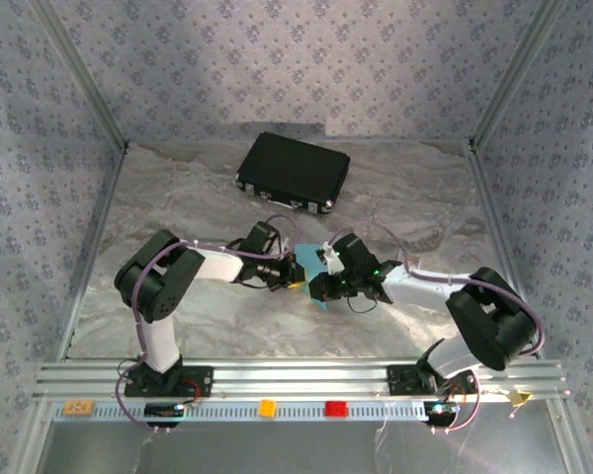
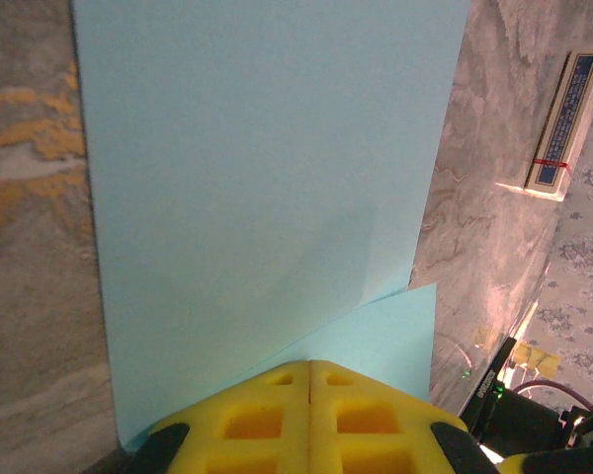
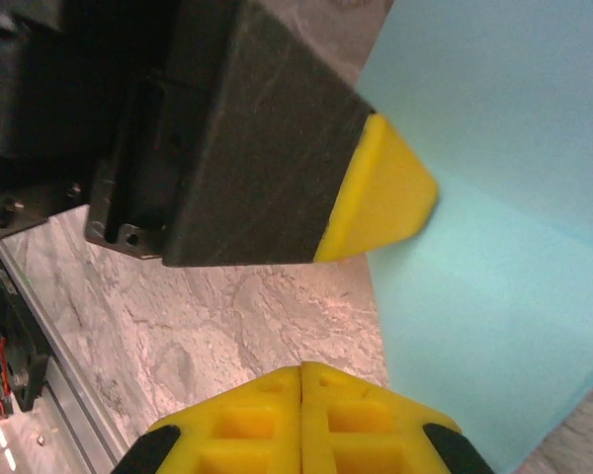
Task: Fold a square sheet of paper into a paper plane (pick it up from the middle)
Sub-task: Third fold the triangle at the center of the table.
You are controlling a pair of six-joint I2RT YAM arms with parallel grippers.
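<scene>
Both arms are reaching inward from their bases with elbows bent, so that the 2 wrists are meeting over the middle of the table (image 1: 198, 207).

The left gripper (image 2: 309, 377) is lying low over the sheet of paper (image 2: 267, 178). Its 2 yellow fingers are closed flush along a single seam, with no paper showing between them. In the right wrist view its wedge-shaped yellow tip is overlapping the sheet's edge; whether it is pressing down cannot be told.

The right gripper (image 3: 301, 383) is facing it from the opposite side. Its jaws are likewise closed tight on nothing, and its tips are sitting just beside the paper's edge, over bare table.

The paper is lying at the table's centre between the 2 grippers. It is thin, matte and light blue, with straight edges. 1 diagonal fold line is crossing it near the left fingers, with a second layer showing beyond that line.

The table surface is grey with a marbled, wrinkled texture. A black case (image 1: 295, 173), rectangular and hard-edged with metal trim, is resting well apart toward the far wall.
</scene>
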